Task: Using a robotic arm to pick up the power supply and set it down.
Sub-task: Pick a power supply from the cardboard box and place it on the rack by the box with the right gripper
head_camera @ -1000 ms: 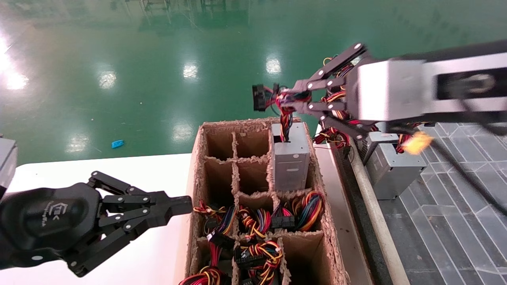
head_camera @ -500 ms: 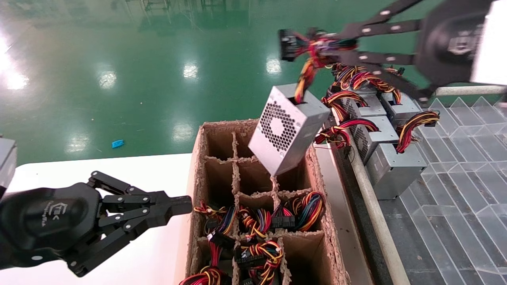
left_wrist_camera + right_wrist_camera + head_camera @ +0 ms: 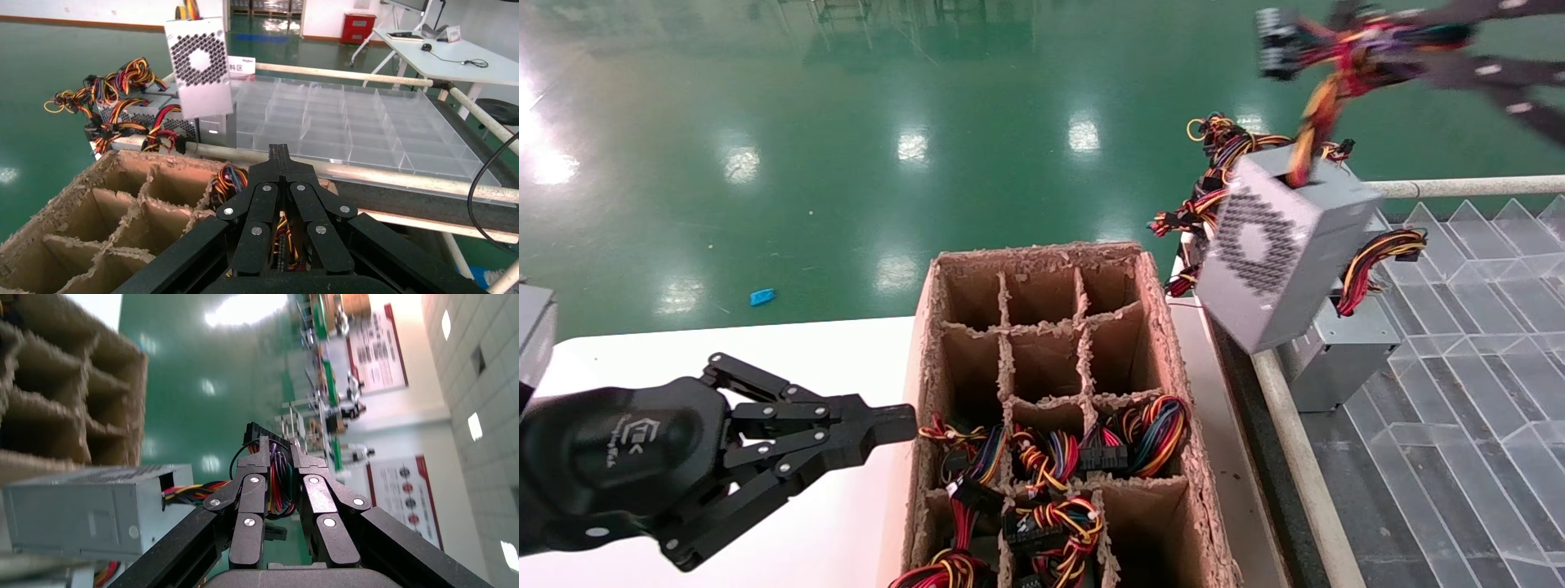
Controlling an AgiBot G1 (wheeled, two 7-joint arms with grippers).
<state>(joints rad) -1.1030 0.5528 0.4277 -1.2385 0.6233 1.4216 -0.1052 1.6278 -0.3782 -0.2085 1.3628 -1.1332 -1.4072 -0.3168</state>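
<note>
The right hand [image 3: 278, 471] is clamped on the thick red-yellow-black wire bundle [image 3: 1324, 86], and the grey sheet-metal power supply with its perforated vent side [image 3: 1279, 245] dangles tilted from it, clear of the brown divided cardboard box [image 3: 1164, 327], out at about two o'clock. This looks like the carry step (lifting seems finished). Next it likely needs lowering beside the other grey units [image 3: 1336, 359] by the clear plastic tray [image 3: 1459, 408]. The left hand [image 3: 895, 425] waits closed at eight o'clock over the white bench [image 3: 764, 351].
</note>
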